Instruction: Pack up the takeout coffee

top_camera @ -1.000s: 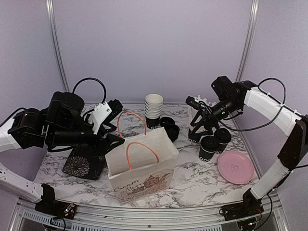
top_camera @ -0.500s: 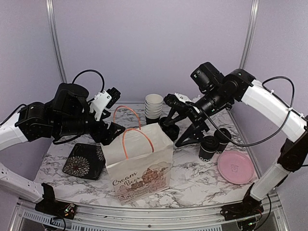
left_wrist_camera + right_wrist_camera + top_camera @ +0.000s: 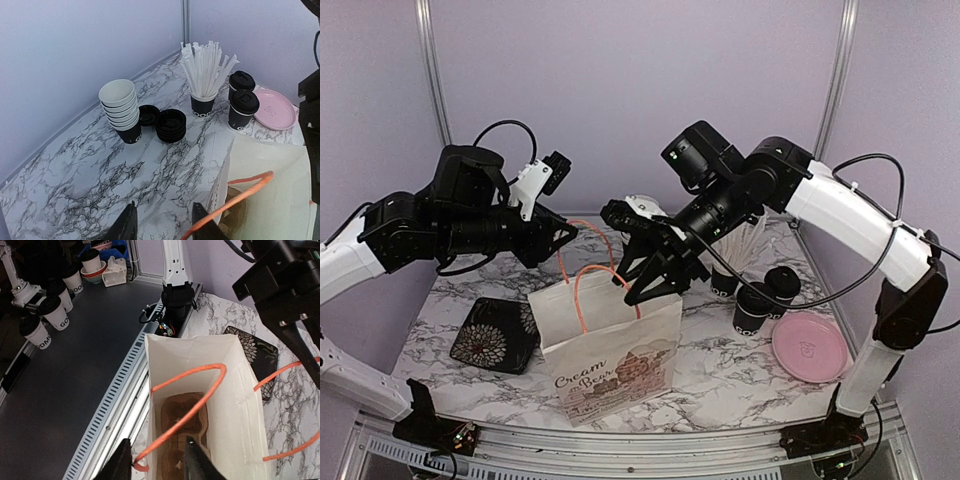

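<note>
Top view: your paper bag stands open at lower centre on the marble table, with its print facing the bottom edge. A black patterned box lies just to its left.

The takeout coffee is outside the bag. Two lidded cups stand touching right of centre, between the straw cup and the pink plate. In the left wrist view the lidded cups sit upper right. A stack of open cups and loose lids sit mid-frame.

Your right gripper hangs over the bag's mouth at centre. In the right wrist view its jaws stand apart, and the right gripper pinches nothing. The orange handle loops low past the left-hand finger. A brown cardboard carrier lies on the bag's floor.

Your left gripper sits left of centre, beside the rear handle. In the left wrist view marble shows between the parted jaws of the left gripper. A handle runs against the right-hand finger at the bottom edge. You cannot tell whether it is hooked there.
</note>
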Motion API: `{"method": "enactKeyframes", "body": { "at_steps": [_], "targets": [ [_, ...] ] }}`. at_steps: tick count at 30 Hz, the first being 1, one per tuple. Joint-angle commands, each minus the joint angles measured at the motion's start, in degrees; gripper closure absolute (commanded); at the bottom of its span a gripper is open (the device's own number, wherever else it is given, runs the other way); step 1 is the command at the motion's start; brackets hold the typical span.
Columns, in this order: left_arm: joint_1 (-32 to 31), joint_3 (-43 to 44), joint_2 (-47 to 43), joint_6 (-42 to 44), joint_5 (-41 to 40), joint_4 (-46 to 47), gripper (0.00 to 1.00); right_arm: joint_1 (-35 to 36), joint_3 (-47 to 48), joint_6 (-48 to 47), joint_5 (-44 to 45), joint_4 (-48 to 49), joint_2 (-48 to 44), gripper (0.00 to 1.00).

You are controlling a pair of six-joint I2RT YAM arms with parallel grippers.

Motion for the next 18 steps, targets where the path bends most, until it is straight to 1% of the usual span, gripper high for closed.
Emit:
{"method": "enactKeyframes", "body": {
  "at_steps": [1,2,3,5,12,15,18],
  "targets": [
    [2.1,3.6,2.6,0.1,9.2,1.3,0.87,1.6,3.3,3.3,-1.4,1.3,1.2,0.88],
    [2.3,4.4,2.8,0.2,9.7,0.9,0.97,1.8,4.1,3.6,-1.1,1.6,1.4,1.0],
    [2.3,5.3,3.0,0.3,10.2,0.5,1.0,1.8,5.1,3.9,-0.9,1.8,1.6,1.0],
    [2.3,7.5,3.2,0.3,10.8,-0.5,1.0,1.8,7.3,3.7,0.1,2.2,1.6,1.0],
    [2.3,17.4,5.5,3.8,8.9,-2.7,1.0,1.8,17.4,0.7,2.5,1.5,2.3,1.0],
    [2.3,20.6,6.9,5.1,7.8,-3.9,1.0,1.7,19.3,0.0,4.3,1.4,2.2,1.0],
    [2.3,22.5,8.0,6.0,7.0,-4.9,1.0,1.8,18.9,-0.5,5.6,1.4,1.7,1.0]
  ]
}}
